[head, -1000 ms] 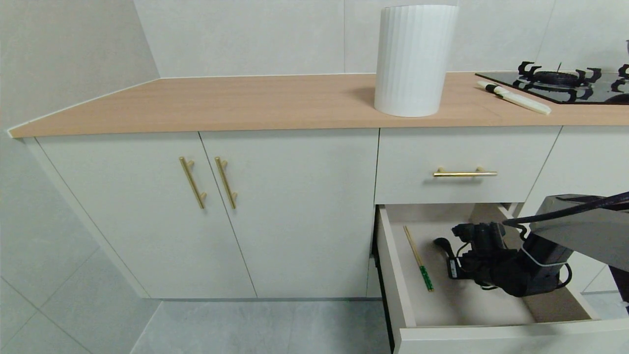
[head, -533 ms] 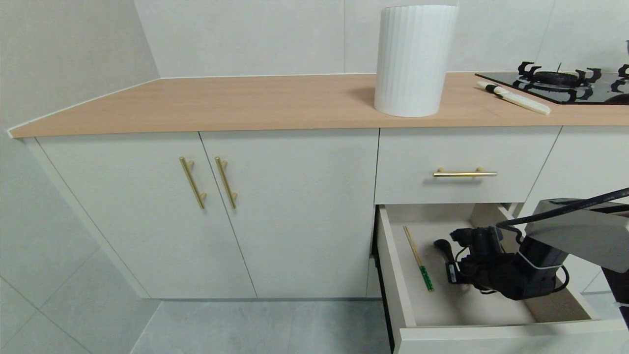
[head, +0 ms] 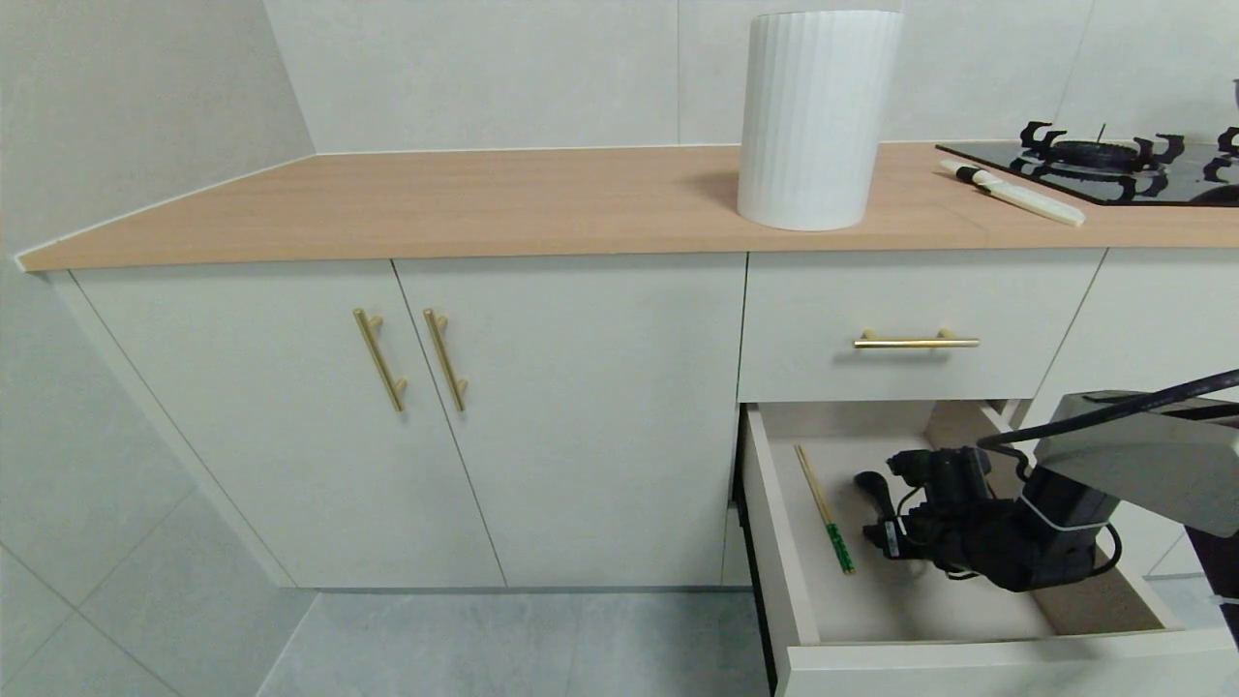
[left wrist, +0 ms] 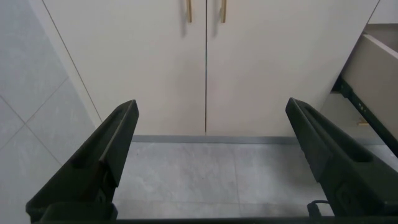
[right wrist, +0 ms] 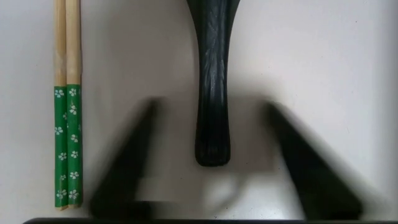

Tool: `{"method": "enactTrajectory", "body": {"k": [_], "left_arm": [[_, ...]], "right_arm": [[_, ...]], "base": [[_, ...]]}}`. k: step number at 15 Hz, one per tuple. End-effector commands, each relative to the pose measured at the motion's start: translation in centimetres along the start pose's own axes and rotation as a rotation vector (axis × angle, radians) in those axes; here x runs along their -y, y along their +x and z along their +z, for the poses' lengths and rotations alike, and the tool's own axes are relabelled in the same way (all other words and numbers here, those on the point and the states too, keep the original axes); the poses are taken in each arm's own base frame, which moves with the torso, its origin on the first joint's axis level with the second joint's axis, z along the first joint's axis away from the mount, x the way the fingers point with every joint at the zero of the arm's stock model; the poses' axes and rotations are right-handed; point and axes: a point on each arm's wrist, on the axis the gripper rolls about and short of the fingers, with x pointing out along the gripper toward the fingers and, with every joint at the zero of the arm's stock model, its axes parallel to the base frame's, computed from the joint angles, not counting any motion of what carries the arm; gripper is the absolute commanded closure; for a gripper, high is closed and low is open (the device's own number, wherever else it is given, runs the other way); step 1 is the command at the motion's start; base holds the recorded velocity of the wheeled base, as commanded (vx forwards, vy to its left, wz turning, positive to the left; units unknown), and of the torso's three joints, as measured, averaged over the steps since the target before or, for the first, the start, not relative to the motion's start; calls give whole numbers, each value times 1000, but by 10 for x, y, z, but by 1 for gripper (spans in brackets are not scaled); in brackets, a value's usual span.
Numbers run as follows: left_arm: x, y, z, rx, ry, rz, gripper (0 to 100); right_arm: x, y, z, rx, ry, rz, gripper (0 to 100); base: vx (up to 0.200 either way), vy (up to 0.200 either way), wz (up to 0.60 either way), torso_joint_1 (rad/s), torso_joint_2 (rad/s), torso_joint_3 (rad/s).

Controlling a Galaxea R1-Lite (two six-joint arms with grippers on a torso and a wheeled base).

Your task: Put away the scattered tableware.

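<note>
Your right gripper (head: 886, 537) has edged towards the left wall of the open drawer (head: 782, 542) since a second ago; its fingers stand apart astride the end of the black spoon (right wrist: 211, 93), whose glossy, faintly grained handle lies flat on the drawer floor. Beside the spoon, not touching it, lies a pair of bamboo chopsticks (right wrist: 67, 106), green-banded with small white flowers. Your left gripper (left wrist: 208, 112), fingers spread wide, faces the matt cabinet doors (left wrist: 249, 62); on the wood-grain worktop (head: 484, 198) rest a white ribbed cylinder (head: 813, 116) and a pale knife (head: 1016, 194).
</note>
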Motion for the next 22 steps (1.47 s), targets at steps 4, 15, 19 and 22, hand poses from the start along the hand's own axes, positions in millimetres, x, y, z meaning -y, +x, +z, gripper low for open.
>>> {"method": "enactTrajectory", "body": {"k": [4,15,19,22], "left_arm": [[0,0,0,-2,0,1,0],[0,0,0,0,0,1,0],[0,0,0,0,0,1,0],[0,0,0,0,1,1,0]], "right_arm": [[1,-8,6,19,5,-1,0],[10,-207,41,174,20,65,0],[14,-264,34,139,-6,127,0],[17,-289,20,32,-96,167,0]], "base": [[0,0,0,0,0,0],[0,0,0,0,0,0],[0,0,0,0,0,0],[0,0,0,0,0,0]]}}
